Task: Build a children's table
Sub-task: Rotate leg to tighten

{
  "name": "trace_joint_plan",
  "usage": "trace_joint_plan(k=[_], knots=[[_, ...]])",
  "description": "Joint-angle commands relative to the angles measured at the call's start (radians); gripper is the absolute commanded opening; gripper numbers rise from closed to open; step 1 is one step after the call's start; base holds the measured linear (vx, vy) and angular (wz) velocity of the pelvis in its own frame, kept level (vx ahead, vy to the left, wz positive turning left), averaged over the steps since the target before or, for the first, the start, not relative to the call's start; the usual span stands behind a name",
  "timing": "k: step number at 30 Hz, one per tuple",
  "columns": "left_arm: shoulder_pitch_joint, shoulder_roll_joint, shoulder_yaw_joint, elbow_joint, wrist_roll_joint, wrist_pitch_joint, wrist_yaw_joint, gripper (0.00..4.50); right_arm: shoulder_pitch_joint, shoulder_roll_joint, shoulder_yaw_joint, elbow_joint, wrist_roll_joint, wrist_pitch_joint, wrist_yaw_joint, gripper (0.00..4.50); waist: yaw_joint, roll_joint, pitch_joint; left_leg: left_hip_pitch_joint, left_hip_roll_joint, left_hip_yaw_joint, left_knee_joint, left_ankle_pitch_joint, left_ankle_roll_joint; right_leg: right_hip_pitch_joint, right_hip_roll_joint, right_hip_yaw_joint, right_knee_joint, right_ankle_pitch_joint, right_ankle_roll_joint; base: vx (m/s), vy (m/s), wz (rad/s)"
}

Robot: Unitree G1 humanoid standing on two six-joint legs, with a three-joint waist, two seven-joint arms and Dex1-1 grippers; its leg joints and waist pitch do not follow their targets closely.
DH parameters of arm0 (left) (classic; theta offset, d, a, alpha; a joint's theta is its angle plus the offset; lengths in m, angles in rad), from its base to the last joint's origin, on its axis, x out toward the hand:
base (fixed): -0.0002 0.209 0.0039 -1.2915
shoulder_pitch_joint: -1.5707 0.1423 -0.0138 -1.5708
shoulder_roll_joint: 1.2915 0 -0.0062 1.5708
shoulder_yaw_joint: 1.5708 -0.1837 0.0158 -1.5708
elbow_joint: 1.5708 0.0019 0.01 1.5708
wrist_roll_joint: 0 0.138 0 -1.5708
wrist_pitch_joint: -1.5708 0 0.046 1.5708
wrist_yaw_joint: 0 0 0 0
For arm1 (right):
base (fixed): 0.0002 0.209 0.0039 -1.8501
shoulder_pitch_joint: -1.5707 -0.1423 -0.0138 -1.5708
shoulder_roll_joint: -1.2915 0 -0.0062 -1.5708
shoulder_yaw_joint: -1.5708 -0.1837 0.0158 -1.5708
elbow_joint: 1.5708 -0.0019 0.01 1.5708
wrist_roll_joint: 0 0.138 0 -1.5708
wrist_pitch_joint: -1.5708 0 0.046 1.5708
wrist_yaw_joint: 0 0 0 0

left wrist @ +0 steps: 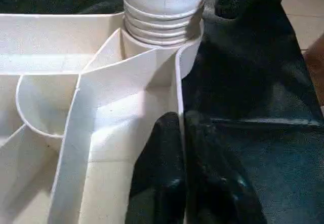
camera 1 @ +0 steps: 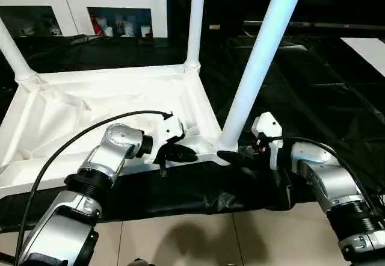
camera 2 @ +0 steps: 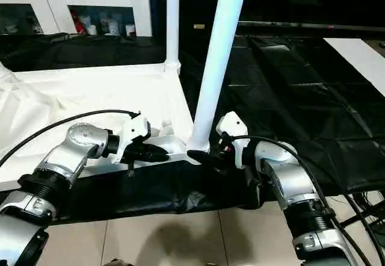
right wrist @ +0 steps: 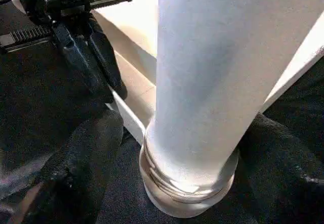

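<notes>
The white tabletop (camera 1: 72, 97) lies upside down on a black cloth, ribbed underside up. Two white legs (camera 1: 195, 19) (camera 1: 12, 52) stand in its far corner sockets. A third leg (camera 1: 258, 61) rises tilted from the near right corner socket (left wrist: 162, 44). My left gripper (camera 1: 187, 155) is shut on the tabletop's near rim (left wrist: 178, 87) just beside that corner, one finger (left wrist: 157, 173) on each side of the wall. My right gripper (camera 1: 227, 155) grips the third leg's base (right wrist: 192, 107), with fingers (right wrist: 81, 168) on both sides.
A white cabinet with glass doors (camera 1: 84, 7) stands at the back left. The black cloth (camera 1: 313, 85) spreads to the right, with a white sheet (camera 1: 367, 49) at its far edge. Tiled floor (camera 1: 210, 236) lies in front of me.
</notes>
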Motion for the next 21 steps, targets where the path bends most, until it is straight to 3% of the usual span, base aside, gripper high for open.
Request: trace_joint_plan(k=[1,9,14,20,21], knots=[[0.014,0.019,-0.013,0.016,0.025,0.024,0.012,0.06,0.000,-0.001,0.010,0.013,-0.010,-0.004,0.008,3.73,0.004,-0.008,-0.063,0.014,0.043,-0.014,-0.064,-0.125,0.064,0.046,-0.081,0.046,-0.074,-0.005,-0.274,0.000,0.000,0.00],[0.027,0.011,-0.005,-0.009,-0.001,0.005,0.001,0.06,-0.012,-0.004,0.034,0.049,-0.052,-0.049,-0.001,3.73,0.004,-0.011,-0.064,0.012,0.042,-0.013,-0.062,-0.116,0.065,0.045,-0.081,0.046,-0.073,0.004,-0.273,0.000,0.000,0.00],[0.063,-0.004,-0.028,-0.085,-0.033,0.021,-0.062,0.06,-0.048,0.026,0.025,0.114,-0.079,-0.087,-0.072,3.73,0.002,-0.011,-0.067,0.012,0.043,-0.013,-0.061,-0.091,0.072,0.045,-0.080,0.046,-0.065,0.056,-0.285,0.000,0.000,0.00],[0.062,-0.006,-0.033,-0.077,-0.027,0.017,-0.060,0.06,-0.065,0.039,0.019,0.137,-0.058,-0.073,-0.047,3.73,0.007,-0.010,-0.067,0.014,0.044,-0.012,-0.061,-0.095,0.075,0.046,-0.079,0.047,-0.065,0.059,-0.284,0.000,0.000,0.00],[0.059,-0.004,-0.034,-0.074,-0.022,0.015,-0.054,0.02,-0.066,0.040,0.021,0.142,-0.060,-0.075,-0.039,3.56,0.007,-0.008,-0.068,0.014,0.043,-0.011,-0.061,-0.092,0.074,0.046,-0.079,0.047,-0.064,0.075,-0.285,0.000,0.000,0.00]])
